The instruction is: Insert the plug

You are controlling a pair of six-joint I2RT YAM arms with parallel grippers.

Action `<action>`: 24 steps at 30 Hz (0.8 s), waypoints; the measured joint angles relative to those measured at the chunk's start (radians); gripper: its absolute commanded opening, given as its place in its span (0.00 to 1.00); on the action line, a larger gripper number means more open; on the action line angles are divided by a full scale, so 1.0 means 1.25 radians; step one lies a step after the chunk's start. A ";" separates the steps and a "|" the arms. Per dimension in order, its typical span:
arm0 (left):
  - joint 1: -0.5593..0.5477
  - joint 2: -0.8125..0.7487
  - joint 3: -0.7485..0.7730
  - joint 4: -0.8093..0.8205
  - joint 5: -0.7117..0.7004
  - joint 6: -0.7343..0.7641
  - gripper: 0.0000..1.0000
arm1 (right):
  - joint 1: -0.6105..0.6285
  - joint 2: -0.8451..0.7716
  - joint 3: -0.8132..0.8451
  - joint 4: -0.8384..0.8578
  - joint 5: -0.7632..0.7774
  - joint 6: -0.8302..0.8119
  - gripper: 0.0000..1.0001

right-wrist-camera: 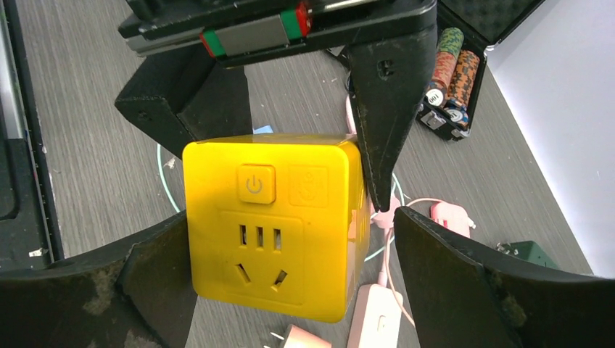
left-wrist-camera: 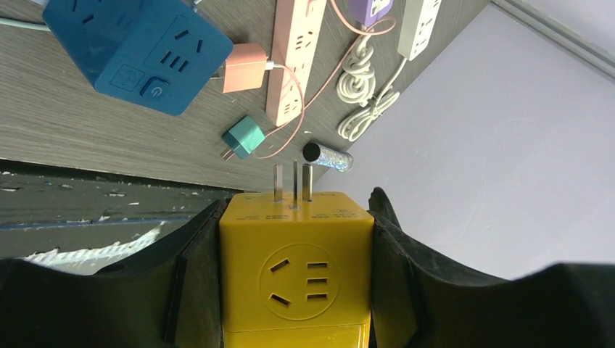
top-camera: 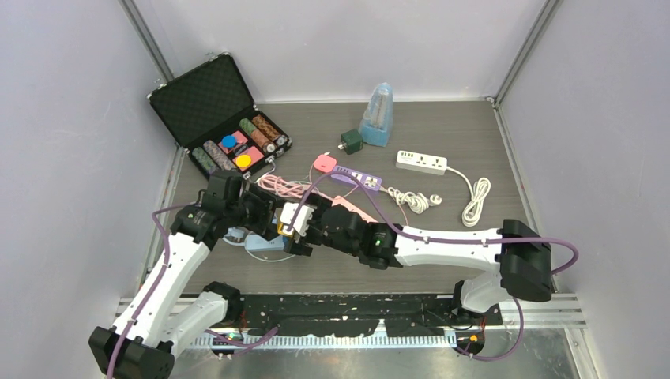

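Observation:
A yellow cube socket (left-wrist-camera: 297,268) with three metal prongs (left-wrist-camera: 294,180) on its far face is clamped between my left gripper's fingers (left-wrist-camera: 297,206), held above the table. In the right wrist view the same cube (right-wrist-camera: 272,225) shows its power button and socket face, with the left gripper's fingers (right-wrist-camera: 384,109) gripping it from above. My right gripper (right-wrist-camera: 290,221) is open around the cube; its left finger is at the cube's side and its right finger stands apart. In the top view both grippers meet at the cube (top-camera: 282,230), left of centre.
A blue cube socket (left-wrist-camera: 138,51), pink power strip (left-wrist-camera: 296,58), pink charger (left-wrist-camera: 245,67) and teal charger (left-wrist-camera: 243,136) lie below. A purple strip (top-camera: 355,178), white strip (top-camera: 421,162), green cube (top-camera: 351,141) and open black case (top-camera: 217,110) lie farther back.

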 measured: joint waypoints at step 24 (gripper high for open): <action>0.000 -0.012 -0.023 0.012 -0.031 -0.010 1.00 | 0.003 0.011 0.022 -0.056 0.045 -0.013 0.06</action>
